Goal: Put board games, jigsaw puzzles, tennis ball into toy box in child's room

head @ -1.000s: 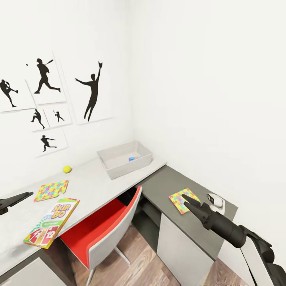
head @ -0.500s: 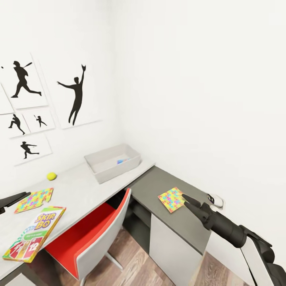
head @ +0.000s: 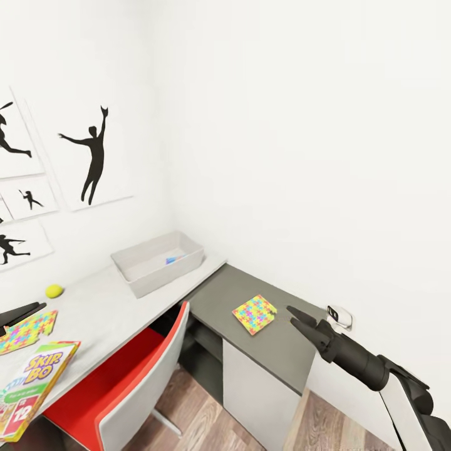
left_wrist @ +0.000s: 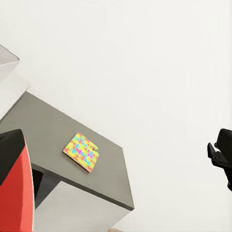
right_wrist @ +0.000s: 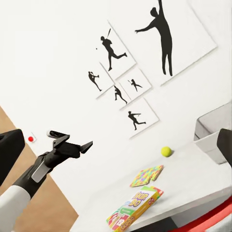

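Note:
The pale grey toy box [head: 150, 270] stands at the far end of the white-grey table [head: 94, 307], with something small and blue lying inside it. On the tabletop are the tennis ball [head: 54, 290], a jigsaw puzzle [head: 28, 330] and a Skip-Bo board game [head: 31, 382]. A second jigsaw puzzle [head: 254, 313] lies on the lower dark-grey cabinet [head: 282, 351]. My right gripper [head: 290, 314] hovers open just right of that puzzle, holding nothing. My left gripper [head: 34, 308] hangs open over the table's near end, also seen from the right gripper.
A red-seated chair [head: 125, 369] is tucked under the table beside the cabinet. A small white part of my right arm shows beside the gripper. Baseball silhouette posters [head: 94, 156] hang on the wall. Wood floor [head: 200, 413] lies below.
The head view has swung to the right, so table, toy box and posters sit further left in the picture. Both arms keep the same pose in the picture; nothing was grasped.

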Controlling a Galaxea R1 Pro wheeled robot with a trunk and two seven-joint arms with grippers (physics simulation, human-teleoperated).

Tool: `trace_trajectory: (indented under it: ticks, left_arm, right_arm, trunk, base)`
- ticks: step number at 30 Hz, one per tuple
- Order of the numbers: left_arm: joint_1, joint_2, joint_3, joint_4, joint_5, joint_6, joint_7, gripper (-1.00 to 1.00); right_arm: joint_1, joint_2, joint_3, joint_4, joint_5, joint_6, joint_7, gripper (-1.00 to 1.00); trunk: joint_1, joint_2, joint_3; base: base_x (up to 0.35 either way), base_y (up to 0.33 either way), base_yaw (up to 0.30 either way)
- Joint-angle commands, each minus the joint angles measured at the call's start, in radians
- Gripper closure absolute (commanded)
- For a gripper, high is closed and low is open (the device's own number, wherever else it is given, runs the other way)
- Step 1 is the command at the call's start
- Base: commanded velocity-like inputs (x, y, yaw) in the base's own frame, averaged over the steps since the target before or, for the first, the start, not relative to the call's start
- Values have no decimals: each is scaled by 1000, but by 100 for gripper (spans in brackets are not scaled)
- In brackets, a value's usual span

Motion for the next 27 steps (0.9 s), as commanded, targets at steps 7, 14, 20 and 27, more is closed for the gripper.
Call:
trace_trajectory:
  ticks: [7, 14, 20, 27]
  left_arm:
    - [-1, 4, 0, 0, 0, 11, -4, -100]
    - [-1, 5, 0, -6, 0, 11, -4, -100]
    - [-1, 5, 0, -8, 2, 11, -4, -100]
    - [-1, 4, -1, -8, 1, 11, -4, -100]
  right_arm:
    - [-1, 0, 0, 0, -5, 8, -2, -100]
    - [-1, 0, 2, 0, -4, 9, -5, -100]
    - [-1, 0, 3, 0, -4, 9, -5, -100]
    - [-1, 0, 3, 1, -4, 9, -6, -100]
  trunk:
    - [1, -2, 6]
    - [1, -2, 14]
    - [1, -2, 22]
    - [1, -2, 30]
  base:
    - [0, 0, -212]
    - [0, 0, -212]
    - [-18, 119, -212]
    - [-29, 82, -212]
